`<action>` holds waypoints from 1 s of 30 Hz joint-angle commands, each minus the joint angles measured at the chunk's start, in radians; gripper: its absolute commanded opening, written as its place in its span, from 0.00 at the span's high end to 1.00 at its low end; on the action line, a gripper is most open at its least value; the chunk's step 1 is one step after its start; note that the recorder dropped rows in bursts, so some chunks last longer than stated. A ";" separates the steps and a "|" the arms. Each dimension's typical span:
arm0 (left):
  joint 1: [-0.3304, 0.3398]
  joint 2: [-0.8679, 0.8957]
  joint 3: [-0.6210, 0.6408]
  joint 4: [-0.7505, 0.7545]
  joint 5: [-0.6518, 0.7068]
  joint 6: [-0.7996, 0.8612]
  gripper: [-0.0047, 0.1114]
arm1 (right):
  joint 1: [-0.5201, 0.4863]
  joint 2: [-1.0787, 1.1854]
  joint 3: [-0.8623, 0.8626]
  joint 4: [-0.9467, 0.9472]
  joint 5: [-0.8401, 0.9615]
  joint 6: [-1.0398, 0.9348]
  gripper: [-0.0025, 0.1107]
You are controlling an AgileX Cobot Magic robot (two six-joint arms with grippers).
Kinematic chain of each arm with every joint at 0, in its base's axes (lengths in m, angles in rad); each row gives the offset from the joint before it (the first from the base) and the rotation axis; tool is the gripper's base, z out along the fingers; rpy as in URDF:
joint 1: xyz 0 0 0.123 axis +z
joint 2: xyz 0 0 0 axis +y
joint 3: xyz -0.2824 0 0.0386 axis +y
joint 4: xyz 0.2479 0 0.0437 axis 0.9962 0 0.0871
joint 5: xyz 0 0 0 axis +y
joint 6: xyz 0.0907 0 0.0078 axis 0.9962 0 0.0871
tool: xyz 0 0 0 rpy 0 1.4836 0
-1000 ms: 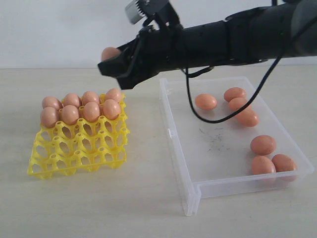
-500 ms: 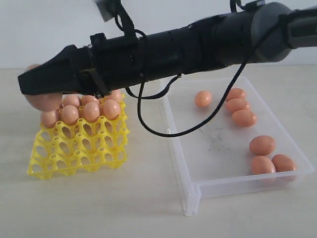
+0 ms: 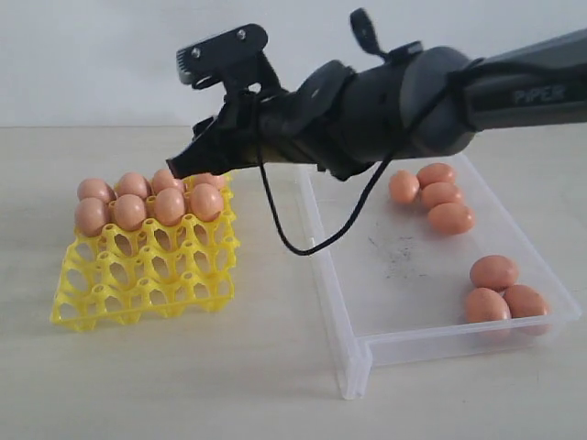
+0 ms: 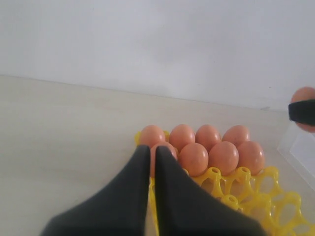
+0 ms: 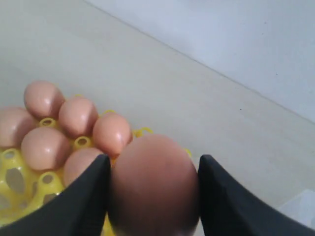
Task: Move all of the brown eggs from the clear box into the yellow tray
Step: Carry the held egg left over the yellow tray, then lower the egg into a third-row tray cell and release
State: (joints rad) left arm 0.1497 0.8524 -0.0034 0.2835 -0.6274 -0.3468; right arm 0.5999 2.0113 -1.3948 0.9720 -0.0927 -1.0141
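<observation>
My right gripper [image 3: 188, 167] reaches across to the back right corner of the yellow tray [image 3: 138, 275] and hangs just above it. It is shut on a brown egg [image 5: 153, 184], which fills the gap between both fingers. In the left wrist view this held egg [image 4: 303, 95] shows at the edge. Several brown eggs [image 3: 129, 211] fill the tray's two back rows. More brown eggs [image 3: 452, 217] lie loose in the clear box [image 3: 339, 302]. My left gripper [image 4: 152, 150] is shut and empty, in front of the yellow tray [image 4: 256, 189]; it is out of the exterior view.
The tray's front rows of cups [image 3: 119, 293] are bare lattice with pegs. A black cable [image 3: 303, 249] loops down from the right arm over the table between tray and box. A pale wall stands behind the table.
The right arm swung far left over the tray with the egg, then came back to the tray's back right corner and lower. One egg in the box rolled slightly right.
</observation>
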 commanded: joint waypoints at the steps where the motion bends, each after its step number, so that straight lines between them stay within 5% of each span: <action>1: -0.003 -0.008 0.003 -0.008 -0.007 0.003 0.93 | 0.050 0.065 -0.032 -0.091 -0.037 0.086 0.98; 5: -0.003 -0.008 0.003 -0.008 -0.007 0.003 0.93 | 0.090 0.075 -0.035 -0.190 -0.140 0.253 0.98; 9: -0.003 -0.008 0.003 -0.008 -0.007 0.003 0.93 | 0.105 0.067 -0.035 -0.387 -0.252 0.670 0.98; 14: -0.003 -0.008 0.003 -0.008 -0.007 0.003 0.93 | 0.107 0.067 -0.035 -1.060 -0.343 1.234 0.98; 18: -0.003 -0.008 0.003 -0.008 -0.007 0.003 0.93 | 0.107 0.067 -0.033 -1.514 -0.512 1.436 0.98; 30: -0.003 -0.008 0.003 -0.065 0.016 0.033 0.93 | 0.069 0.084 0.156 -1.227 -0.903 1.273 0.98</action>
State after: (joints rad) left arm 0.1497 0.8524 -0.0034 0.2765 -0.6274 -0.3448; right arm 0.6941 2.0937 -1.2978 -0.3842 -0.8533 0.3146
